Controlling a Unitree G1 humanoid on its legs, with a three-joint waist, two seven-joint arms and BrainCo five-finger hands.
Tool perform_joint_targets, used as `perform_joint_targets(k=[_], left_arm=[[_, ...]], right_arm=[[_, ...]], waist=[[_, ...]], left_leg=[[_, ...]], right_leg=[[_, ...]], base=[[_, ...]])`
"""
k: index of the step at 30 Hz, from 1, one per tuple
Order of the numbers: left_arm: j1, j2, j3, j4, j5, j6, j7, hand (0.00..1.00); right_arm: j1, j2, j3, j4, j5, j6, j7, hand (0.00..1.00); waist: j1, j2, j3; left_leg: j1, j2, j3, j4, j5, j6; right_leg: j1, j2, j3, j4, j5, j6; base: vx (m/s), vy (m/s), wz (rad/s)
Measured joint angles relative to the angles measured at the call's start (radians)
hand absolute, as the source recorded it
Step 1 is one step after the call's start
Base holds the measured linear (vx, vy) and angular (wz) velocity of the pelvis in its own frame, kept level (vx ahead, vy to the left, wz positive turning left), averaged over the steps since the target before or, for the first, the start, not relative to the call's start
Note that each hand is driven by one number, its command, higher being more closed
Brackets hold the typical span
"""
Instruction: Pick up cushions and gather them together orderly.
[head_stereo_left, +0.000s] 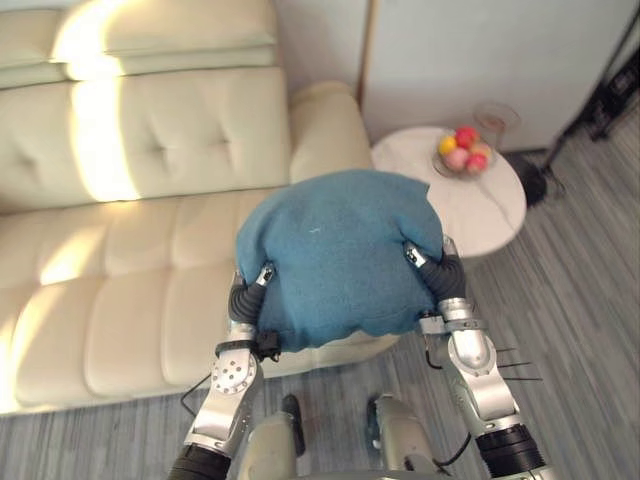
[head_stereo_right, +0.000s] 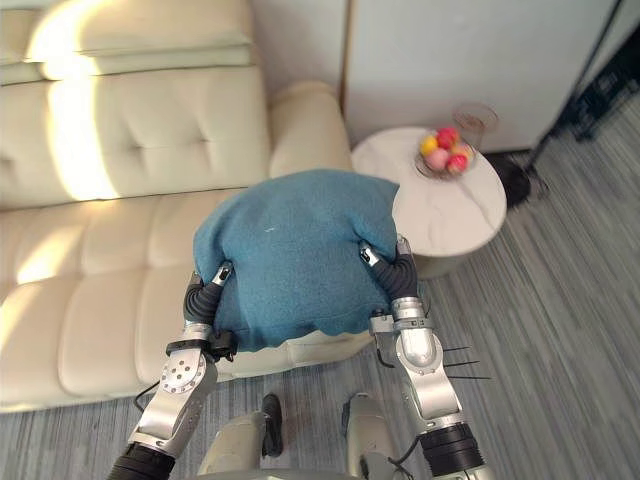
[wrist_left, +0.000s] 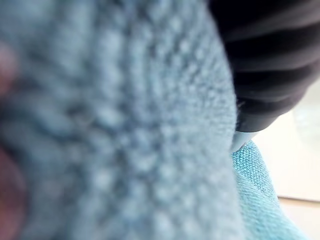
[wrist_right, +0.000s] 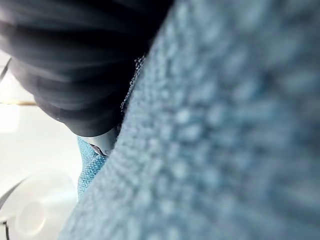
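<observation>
Left eye view: cushion (head_stereo_left: 335, 255) before sofa (head_stereo_left: 120, 250); wrist views: its knit.

No readable text, label, number or sign stands on the cushion (head_stereo_left: 340, 255), sofa (head_stereo_left: 130, 290) or side table (head_stereo_left: 480, 210).

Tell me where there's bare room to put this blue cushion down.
The sofa seat is bare from the cushion leftward, up to the backrest. The round table is bare in front; its far edge is crowded by a fruit bowl and a glass.
</observation>
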Motion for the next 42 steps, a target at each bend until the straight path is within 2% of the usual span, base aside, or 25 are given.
perform_joint_targets(k=[1, 2, 3, 5, 6, 7, 8, 10, 12, 13, 14, 15, 16, 17, 18, 21, 28, 31, 34, 35, 36, 37, 39, 40, 42], left_arm=[[-0.001, 0.001, 0.001, -0.001, 0.000, 0.000, 0.001, 1.00], [-0.003, -0.003, 0.001, -0.010, 0.000, 0.000, 0.002, 1.00], [-0.003, -0.006, 0.001, -0.017, 0.000, 0.000, 0.002, 1.00], [-0.004, -0.012, 0.001, -0.039, -0.001, 0.001, 0.002, 1.00], [-0.006, -0.015, -0.004, -0.048, -0.001, 0.004, 0.001, 1.00], [-0.014, -0.015, -0.007, -0.048, -0.001, 0.014, 0.000, 1.00], [-0.025, -0.026, -0.017, -0.049, -0.001, 0.014, -0.010, 1.00], [-0.029, -0.040, -0.045, -0.052, -0.001, 0.014, -0.022, 1.00], [-0.050, -0.050, -0.046, -0.058, -0.002, 0.013, -0.033, 1.00], [-0.070, -0.052, -0.048, -0.058, -0.002, 0.013, -0.041, 1.00], [-0.077, -0.052, -0.050, -0.057, -0.002, 0.013, -0.041, 1.00], [-0.089, -0.054, -0.058, -0.056, -0.003, 0.013, -0.042, 1.00], [-0.101, -0.052, -0.063, -0.040, -0.003, 0.014, -0.043, 1.00], [-0.101, -0.050, -0.068, -0.037, -0.004, 0.014, -0.043, 1.00], [-0.099, -0.051, -0.078, -0.035, -0.005, 0.015, -0.043, 1.00], [-0.096, -0.040, -0.077, -0.035, -0.004, 0.015, -0.043, 1.00], [-0.036, -0.038, -0.027, -0.055, -0.001, 0.016, -0.081, 1.00], [-0.012, -0.040, -0.020, -0.061, 0.001, 0.025, -0.090, 1.00], [-0.003, -0.038, -0.020, -0.078, 0.023, 0.033, -0.105, 1.00], [0.001, -0.038, -0.019, -0.089, 0.026, 0.034, -0.105, 1.00], [0.012, -0.036, -0.017, -0.112, 0.030, 0.033, -0.105, 1.00], [0.014, -0.035, -0.011, -0.118, 0.038, 0.033, -0.105, 1.00], [0.006, -0.015, -0.010, -0.116, 0.038, 0.033, -0.105, 1.00], [-0.003, -0.010, -0.010, -0.103, 0.039, 0.033, -0.105, 1.00], [-0.023, -0.011, -0.011, -0.067, 0.039, 0.033, -0.105, 1.00]], right_arm=[[-0.010, -0.002, 0.003, 0.000, -0.002, 0.000, -0.002, 1.00], [-0.046, -0.013, 0.004, 0.000, -0.008, 0.000, -0.005, 1.00], [-0.057, -0.019, 0.004, 0.000, -0.009, 0.000, -0.006, 1.00], [-0.078, -0.045, 0.003, 0.003, -0.008, 0.000, -0.017, 1.00], [-0.078, -0.055, -0.007, 0.013, -0.007, 0.002, -0.022, 1.00], [-0.076, -0.053, -0.021, 0.021, -0.008, 0.011, -0.026, 1.00], [-0.079, -0.055, -0.048, 0.027, -0.009, 0.011, -0.033, 1.00], [-0.078, -0.056, -0.081, 0.028, -0.011, 0.011, -0.039, 1.00], [-0.078, -0.057, -0.102, 0.028, -0.017, 0.010, -0.040, 1.00], [-0.078, -0.056, -0.115, 0.028, -0.018, 0.009, -0.040, 1.00], [-0.078, -0.053, -0.122, 0.028, -0.018, 0.009, -0.041, 1.00], [-0.078, -0.051, -0.133, 0.028, -0.019, 0.010, -0.042, 1.00], [-0.074, -0.031, -0.148, 0.028, -0.022, 0.011, -0.043, 1.00], [-0.073, -0.023, -0.157, 0.028, -0.028, 0.011, -0.042, 1.00], [-0.073, -0.008, -0.170, 0.028, -0.029, 0.011, -0.042, 1.00], [-0.072, 0.008, -0.170, 0.033, -0.031, 0.015, -0.042, 1.00], [-0.069, 0.016, -0.127, 0.033, -0.036, 0.020, -0.036, 1.00], [-0.048, 0.018, -0.121, 0.034, -0.036, 0.022, -0.030, 1.00], [-0.001, 0.018, -0.122, 0.034, -0.037, 0.022, -0.029, 1.00], [0.001, 0.019, -0.122, 0.034, -0.037, 0.022, -0.029, 1.00], [0.000, 0.022, -0.123, 0.036, -0.037, 0.023, -0.026, 1.00], [0.001, 0.014, -0.124, 0.046, -0.037, 0.022, -0.017, 1.00], [-0.001, 0.019, -0.125, 0.066, -0.037, 0.022, -0.013, 1.00], [-0.002, 0.023, -0.127, 0.082, -0.036, 0.021, -0.009, 1.00], [-0.001, 0.022, -0.138, 0.093, -0.033, 0.022, -0.001, 1.00]], waist=[[0.012, -0.004, -0.002], [0.036, 0.007, -0.004], [0.041, 0.017, -0.006], [0.038, 0.065, -0.005], [0.032, 0.090, 0.004], [0.020, 0.080, 0.006], [0.001, 0.067, 0.013], [-0.030, 0.070, 0.010], [-0.050, 0.075, 0.007], [-0.051, 0.076, 0.007], [-0.053, 0.078, 0.006], [-0.069, 0.090, 0.000], [-0.074, 0.074, 0.002], [-0.075, 0.073, 0.001], [-0.070, 0.072, 0.001], [-0.066, 0.074, 0.001], [-0.065, 0.072, 0.000], [-0.064, 0.071, 0.001], [-0.081, 0.062, 0.006], [-0.081, 0.058, 0.008], [-0.078, 0.048, 0.015], [-0.080, 0.050, 0.024], [-0.087, 0.047, 0.036], [-0.101, 0.036, 0.042], [-0.117, 0.023, 0.050]], left_leg=[[-0.017, -0.004, -0.010, -0.005, 0.019, -0.007], [-0.061, 0.000, -0.035, -0.054, 0.095, -0.026], [-0.078, 0.009, -0.049, -0.082, 0.129, -0.036], [-0.108, 0.049, -0.100, -0.201, 0.244, -0.070], [-0.085, 0.092, -0.083, -0.305, 0.245, -0.079], [-0.091, 0.103, -0.027, -0.322, 0.180, -0.083], [-0.114, 0.099, 0.063, -0.251, 0.153, -0.071], [-0.108, 0.083, 0.159, -0.073, 0.135, -0.043], [-0.062, 0.102, 0.208, 0.039, 0.060, -0.013], [-0.018, 0.112, 0.218, 0.045, -0.003, -0.025], [0.004, 0.114, 0.222, 0.029, -0.026, -0.038], [0.061, 0.115, 0.221, -0.072, -0.065, -0.067], [0.054, 0.086, 0.219, -0.111, -0.029, -0.054], [0.047, 0.076, 0.219, -0.111, -0.023, -0.046], [0.017, 0.062, 0.217, -0.084, -0.029, -0.037], [-0.042, 0.054, 0.215, -0.016, -0.063, -0.004], [-0.065, 0.052, 0.262, 0.032, -0.097, 0.033], [-0.054, 0.030, 0.255, 0.041, -0.115, 0.038], [-0.034, -0.018, 0.183, 0.072, -0.145, 0.053], [-0.033, -0.025, 0.171, 0.079, -0.154, 0.055], [-0.027, -0.039, 0.152, 0.089, -0.169, 0.075], [-0.018, -0.042, 0.130, 0.101, -0.181, 0.088], [-0.002, -0.033, 0.104, 0.108, -0.199, 0.085], [0.019, -0.042, 0.096, 0.109, -0.212, 0.080], [0.053, -0.067, 0.083, 0.124, -0.243, 0.075]], right_leg=[[0.017, 0.003, 0.004, -0.040, -0.034, -0.009], [0.025, 0.032, -0.006, -0.150, -0.078, -0.037], [0.026, 0.050, -0.009, -0.197, -0.082, -0.046], [0.026, 0.117, -0.044, -0.300, -0.071, -0.095], [0.027, 0.138, -0.102, -0.323, -0.034, -0.124], [0.031, 0.122, -0.146, -0.351, -0.009, -0.145], [0.028, 0.083, -0.198, -0.373, 0.019, -0.156], [0.023, 0.023, -0.256, -0.426, 0.076, -0.149], [0.012, -0.006, -0.288, -0.487, 0.130, -0.149], [0.002, -0.014, -0.294, -0.523, 0.160, -0.144], [-0.004, -0.016, -0.296, -0.538, 0.173, -0.142], [-0.015, -0.017, -0.310, -0.572, 0.200, -0.114], [-0.017, -0.036, -0.304, -0.599, 0.225, -0.104], [-0.014, -0.040, -0.300, -0.620, 0.247, -0.099], [-0.015, -0.052, -0.303, -0.644, 0.291, -0.087], [-0.026, -0.064, -0.303, -0.674, 0.330, -0.072], [-0.057, -0.068, -0.248, -0.685, 0.331, -0.066], [-0.063, -0.093, -0.252, -0.624, 0.297, -0.046], [-0.085, -0.125, -0.210, -0.444, 0.188, -0.067], [-0.085, -0.131, -0.211, -0.420, 0.182, -0.065], [-0.130, -0.156, -0.209, -0.303, 0.200, -0.071], [-0.232, -0.147, -0.171, -0.140, 0.170, -0.140], [-0.249, -0.084, -0.145, -0.242, 0.138, -0.095], [-0.243, -0.054, -0.145, -0.397, 0.171, -0.066], [-0.227, -0.042, -0.147, -0.575, 0.238, -0.042]], base=[[-0.34, -0.293, 0.81], [-0.27, -0.179, 0.46], [-0.36, -0.210, 0.51], [-0.38, -0.179, 0.62], [-0.47, -0.183, 1.01], [-0.54, -0.193, 1.40], [-0.50, -0.134, 1.49], [-0.43, -0.017, 1.18], [-0.35, 0.088, 0.74], [-0.31, 0.130, 0.47], [-0.27, 0.158, 0.51], [-0.25, 0.190, 0.56], [-0.22, 0.190, 0.54], [-0.19, 0.190, 0.38], [-0.17, 0.188, 0.20], [-0.17, 0.209, 0.07], [-0.07, 0.102, -0.20], [0.04, 0.055, 0.09], [0.12, 0.008, 0.62], [0.18, 0.006, 0.52], [0.15, 0.014, 0.32], [0.15, -0.002, 0.29], [0.17, -0.061, 0.42], [0.22, -0.093, 0.45], [0.33, -0.133, 0.55]])
